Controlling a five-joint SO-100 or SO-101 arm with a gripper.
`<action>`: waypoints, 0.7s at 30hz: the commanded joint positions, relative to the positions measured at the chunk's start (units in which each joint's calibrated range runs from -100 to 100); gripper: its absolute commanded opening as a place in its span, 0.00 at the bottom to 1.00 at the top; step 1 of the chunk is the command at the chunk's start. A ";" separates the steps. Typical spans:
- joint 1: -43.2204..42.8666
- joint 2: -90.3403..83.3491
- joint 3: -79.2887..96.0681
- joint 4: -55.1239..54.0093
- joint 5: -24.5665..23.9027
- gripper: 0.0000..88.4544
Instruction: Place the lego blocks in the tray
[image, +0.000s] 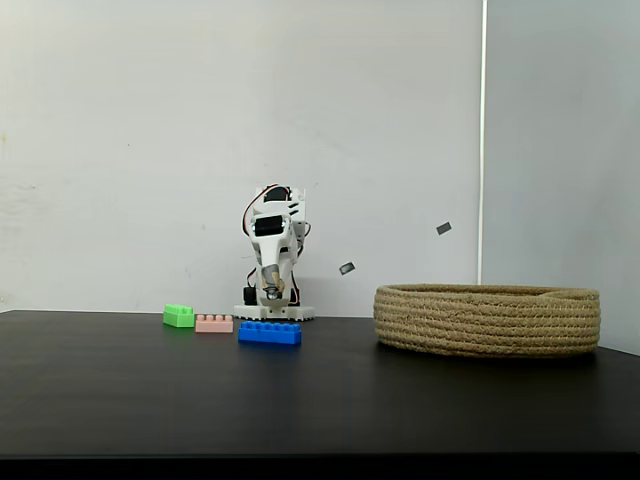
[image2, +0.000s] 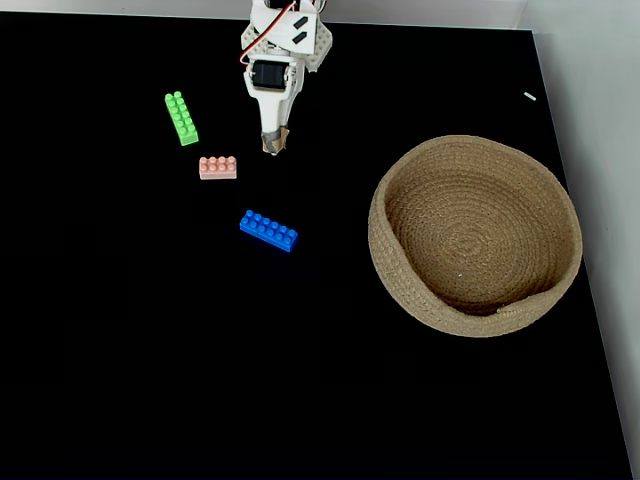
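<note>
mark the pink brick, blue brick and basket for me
pink brick (image2: 218, 167), fixed view from above, studded top.
blue brick (image2: 268, 231), same view, studded top.
basket (image: 487, 322), side-on fixed view, outer rope wall.

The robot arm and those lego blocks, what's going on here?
Nothing is being held yet. The arm's tool points down at the black table, near the pink block. The green block and blue block lie loose nearby. The rope tray sits to the right with no blocks in it.
</note>
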 joint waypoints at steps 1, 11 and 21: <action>-0.04 -0.58 -0.60 0.18 3.13 0.00; -0.45 -0.58 -0.69 0.52 2.44 0.00; 2.10 -0.58 -0.60 0.85 0.98 0.00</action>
